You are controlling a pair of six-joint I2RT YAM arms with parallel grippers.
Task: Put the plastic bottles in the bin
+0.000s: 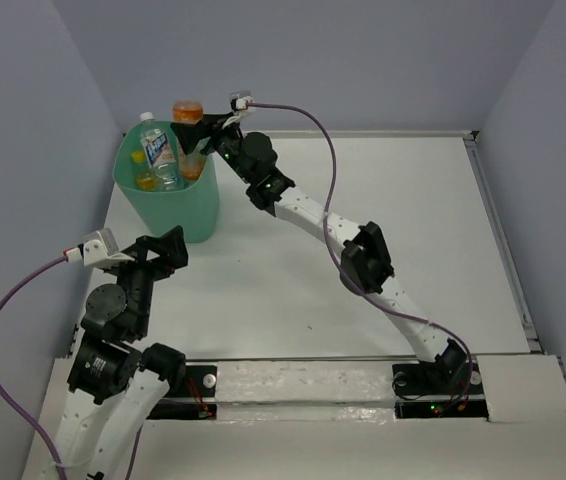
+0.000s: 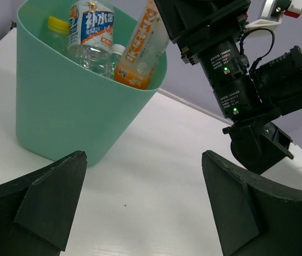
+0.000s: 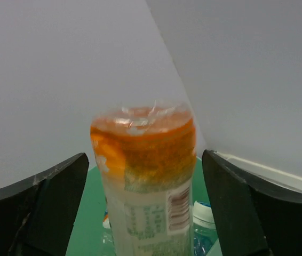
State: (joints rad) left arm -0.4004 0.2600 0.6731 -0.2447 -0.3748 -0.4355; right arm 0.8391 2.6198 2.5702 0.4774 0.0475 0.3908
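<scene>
The mint-green bin (image 1: 170, 208) stands at the far left of the table with several plastic bottles in it. An orange-labelled bottle (image 1: 189, 132) sticks base-up out of the bin's right side. My right gripper (image 1: 206, 124) is around its upper part, opening to let it go. In the right wrist view a gap shows on each side between the blurred orange bottle (image 3: 145, 176) and the fingers (image 3: 49, 202). A blue-labelled bottle (image 2: 91, 31) and a short yellow-capped bottle (image 2: 58, 24) stand inside the bin (image 2: 60, 106). My left gripper (image 2: 143, 202) is open over bare table, near the bin's front.
The right arm (image 2: 236, 80) reaches across the table to the bin's rim. Grey walls close in the left, back and right sides. A white-capped bottle (image 3: 203, 213) lies low in the bin under the right gripper.
</scene>
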